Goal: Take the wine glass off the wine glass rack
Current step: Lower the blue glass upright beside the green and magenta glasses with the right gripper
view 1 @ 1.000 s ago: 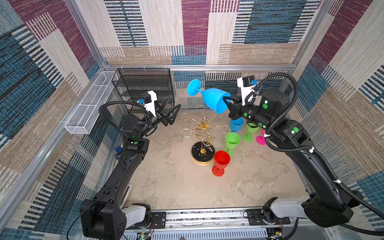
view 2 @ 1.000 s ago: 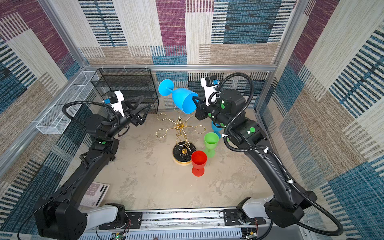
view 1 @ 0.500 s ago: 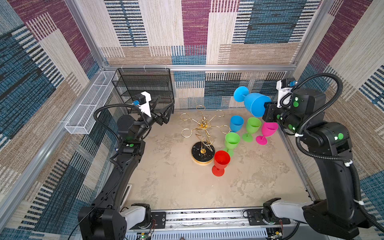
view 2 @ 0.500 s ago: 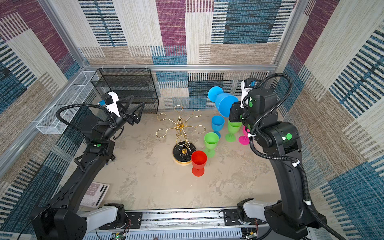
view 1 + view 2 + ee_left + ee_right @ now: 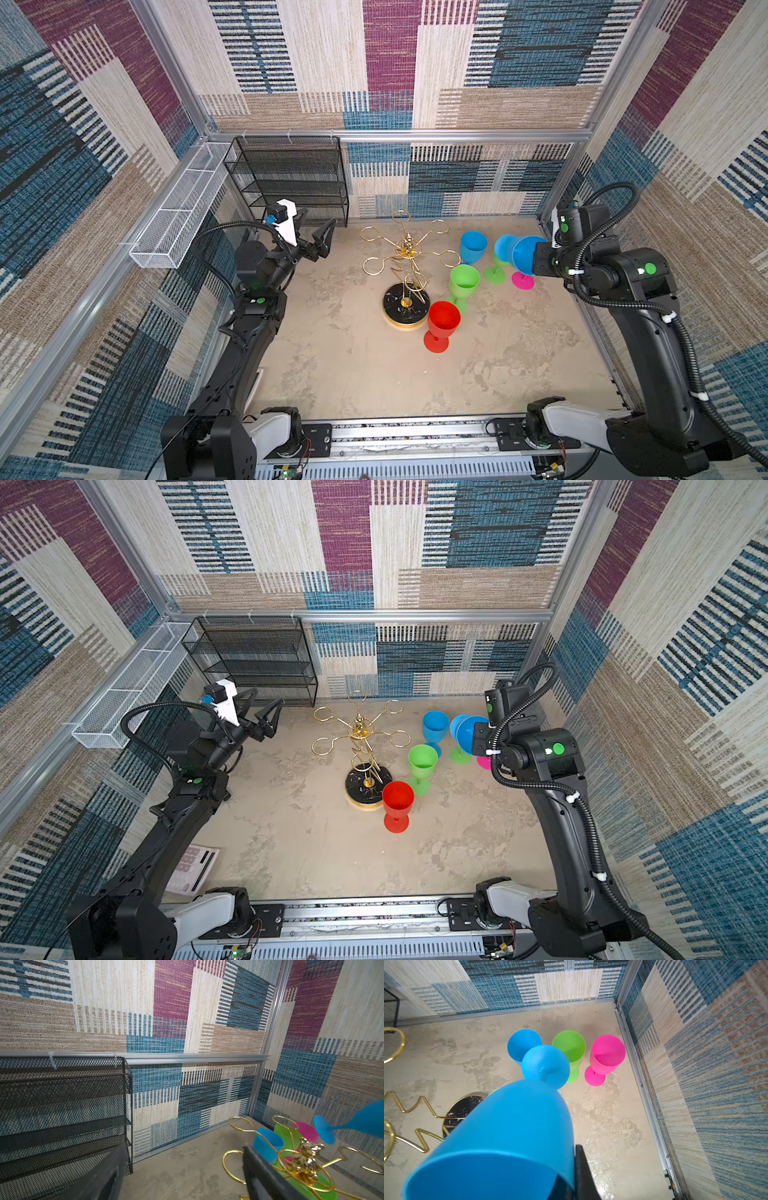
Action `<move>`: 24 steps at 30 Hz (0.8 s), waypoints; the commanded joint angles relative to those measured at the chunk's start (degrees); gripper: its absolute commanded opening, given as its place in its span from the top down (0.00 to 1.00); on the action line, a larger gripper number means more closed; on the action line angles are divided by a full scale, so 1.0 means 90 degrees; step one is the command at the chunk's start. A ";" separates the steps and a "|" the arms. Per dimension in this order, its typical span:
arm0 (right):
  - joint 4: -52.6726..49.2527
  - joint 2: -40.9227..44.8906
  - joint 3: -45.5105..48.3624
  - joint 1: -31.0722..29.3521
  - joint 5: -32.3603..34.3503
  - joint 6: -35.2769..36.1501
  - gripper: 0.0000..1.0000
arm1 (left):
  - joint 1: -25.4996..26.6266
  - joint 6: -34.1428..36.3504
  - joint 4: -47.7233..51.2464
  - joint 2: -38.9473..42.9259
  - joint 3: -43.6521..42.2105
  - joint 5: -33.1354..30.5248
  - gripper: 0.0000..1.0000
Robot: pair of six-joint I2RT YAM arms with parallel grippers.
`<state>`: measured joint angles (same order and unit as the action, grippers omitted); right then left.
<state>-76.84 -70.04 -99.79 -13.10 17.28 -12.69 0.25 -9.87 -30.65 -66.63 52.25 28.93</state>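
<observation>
The gold wire wine glass rack [image 5: 409,251] [image 5: 360,728] stands mid-table on its round black base [image 5: 399,305], and no glass hangs on its ring arms. My right gripper [image 5: 540,261] [image 5: 573,1178] is shut on the rim of a blue wine glass [image 5: 524,253] [image 5: 468,734] [image 5: 512,1126], one finger inside the bowl and one outside. The glass is tipped on its side to the right of the rack, foot pointing away from the gripper, above the standing glasses. The left wrist view shows this blue wine glass [image 5: 353,1124] too. My left gripper [image 5: 318,242] [image 5: 261,716] [image 5: 185,1147] hangs open and empty left of the rack.
Standing right of the rack are a blue glass [image 5: 473,247], a green glass [image 5: 463,282], a red glass [image 5: 442,322], another green glass [image 5: 569,1047] and a pink glass [image 5: 608,1053]. A black mesh shelf [image 5: 291,178] stands at the back left. A white mesh basket [image 5: 178,212] hangs on the left wall.
The right arm has carried the blue glass from above the rack to the right and lower, over the standing glasses. The left gripper has drawn back leftward and opened a little wider.
</observation>
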 commanded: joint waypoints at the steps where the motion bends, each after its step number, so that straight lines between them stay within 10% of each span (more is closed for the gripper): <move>1: 0.0118 0.0051 0.0061 0.0025 -0.0297 0.0101 1.00 | -0.0080 0.0119 -0.0314 0.0050 -0.0087 -0.0071 0.11; 24: 0.0715 -0.0864 0.1496 0.0177 -0.0918 -0.0045 1.00 | -0.0291 0.0071 -0.0423 0.0001 -0.0277 -0.0070 0.11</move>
<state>-72.66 -76.95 -86.50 -11.51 9.43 -12.05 -2.15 -9.47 -32.45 -66.52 49.95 28.49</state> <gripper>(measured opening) 0.062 0.886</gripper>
